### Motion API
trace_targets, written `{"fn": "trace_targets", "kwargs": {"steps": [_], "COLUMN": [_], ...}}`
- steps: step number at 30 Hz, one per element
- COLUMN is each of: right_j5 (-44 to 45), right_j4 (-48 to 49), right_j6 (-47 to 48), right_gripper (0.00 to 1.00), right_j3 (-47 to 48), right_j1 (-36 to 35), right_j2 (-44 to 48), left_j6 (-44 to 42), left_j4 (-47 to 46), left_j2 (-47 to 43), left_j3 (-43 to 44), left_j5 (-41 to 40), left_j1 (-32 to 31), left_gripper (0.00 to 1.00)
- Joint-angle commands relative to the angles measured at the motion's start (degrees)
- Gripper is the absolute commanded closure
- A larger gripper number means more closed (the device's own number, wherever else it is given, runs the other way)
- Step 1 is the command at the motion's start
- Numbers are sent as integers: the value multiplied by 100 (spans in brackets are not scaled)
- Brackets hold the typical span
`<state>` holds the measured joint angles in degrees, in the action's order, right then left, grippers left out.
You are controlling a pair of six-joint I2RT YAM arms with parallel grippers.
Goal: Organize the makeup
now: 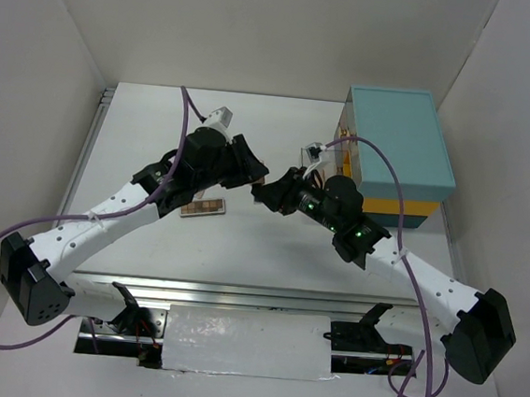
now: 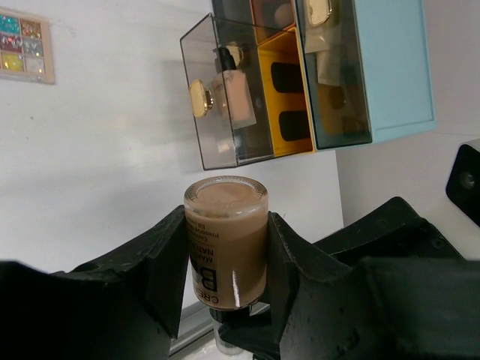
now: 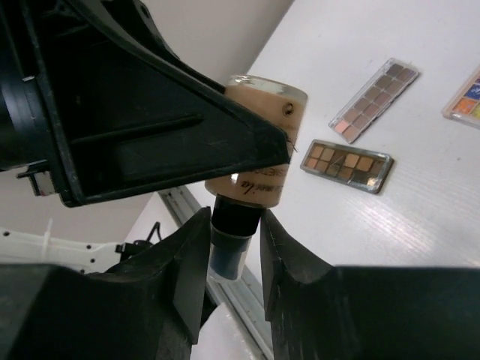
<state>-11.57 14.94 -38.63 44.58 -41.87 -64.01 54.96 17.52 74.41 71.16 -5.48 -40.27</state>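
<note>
My left gripper point(image 2: 227, 262) is shut on the glass body of a beige foundation bottle point(image 2: 227, 240) and holds it in the air above the table. My right gripper point(image 3: 235, 236) faces it, and its fingers point(image 3: 191, 259) are closing on both sides of the bottle's black cap point(image 3: 234, 225). The two grippers meet at mid-table, left point(image 1: 251, 180) against right point(image 1: 265, 195). A brown eyeshadow palette point(image 3: 346, 165), a longer nude palette point(image 3: 373, 99) and a bright-coloured palette point(image 2: 26, 46) lie flat on the table. The sponges and tubes are out of view on the table.
The big teal case point(image 1: 399, 155) stands at the back right. Its smoky drawer point(image 2: 225, 94) is pulled out, with a pale bottle point(image 2: 238, 82) inside. The metal rail runs along the table's near edge point(image 3: 247, 315).
</note>
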Motion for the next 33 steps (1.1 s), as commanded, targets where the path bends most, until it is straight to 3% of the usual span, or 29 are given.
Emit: {"fn": "trace_targets", "kwargs": {"steps": [1,8,11,13,14,16,19,21,22,24,25,26,33], "right_j5": [313,603,586,577,595,717,674,604,586,534,533,568,805], "right_j4": [316,466,597,607,633,642,659,703,729,808,800,774,475], "right_j6": [-179,-452,-671,-707,-716,-733,-558,-461,-391,-303,-242,-206,110], "right_gripper": [67,65,58,61,68,100,100,100,100,100,100,100,100], "right_j3": [121,7,-19,7,16,33,86,60,51,-19,-28,-28,-2], "right_j1": [47,126,179,196,196,197,196,205,197,188,196,196,205], "right_j2": [2,82,-15,-59,-85,-77,-68,-33,-15,20,72,81,187], "left_j6": [-73,32,33,6,6,-11,-64,-82,-99,-99,-99,-99,-117], "left_j4": [-626,-1056,-1110,-1093,-1084,-1092,-1066,-987,-996,-987,-996,-970,-654], "left_j2": [-15,47,47,30,12,-67,-172,-225,-251,-287,-296,-287,-287], "left_j3": [21,-251,-269,-242,-251,-286,-304,-286,-295,-321,-322,-295,12], "left_j5": [205,494,495,495,477,451,337,223,222,144,126,117,-436], "left_j1": [-95,-192,-244,-271,-279,-279,-279,-279,-279,-279,-279,-279,-262], "left_gripper": [100,100,100,100,100,100,88,63,44,28,12,3,1]}}
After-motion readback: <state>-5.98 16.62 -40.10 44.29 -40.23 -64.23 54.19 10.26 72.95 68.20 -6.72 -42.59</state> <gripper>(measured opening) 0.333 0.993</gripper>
